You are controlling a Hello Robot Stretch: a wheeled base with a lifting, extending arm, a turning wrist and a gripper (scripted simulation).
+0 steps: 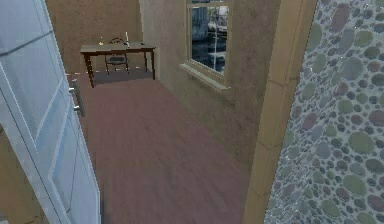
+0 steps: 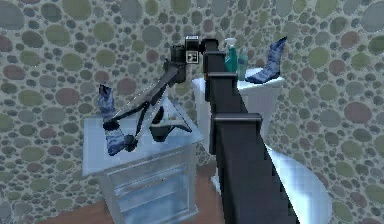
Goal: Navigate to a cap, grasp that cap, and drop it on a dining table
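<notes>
Arm side view: a dark blue lump, too shapeless to call a cap with confidence, is lying on top of a pale glass-fronted cabinet. The gripper is reaching down-left to it from the dark arm. With the lump sitting on the cabinet right at the fingers, I cannot tell whether the gripper is holding anything, nor how its fingers are set. Another blue thing is standing upright just beside them. Behind, a teal spray bottle and a blue cloth-like thing are resting on a white toilet against the pebble-patterned wall. In the forward view, a wooden dining table is standing at the far end of a red-brown floor, past a window and a white door.
</notes>
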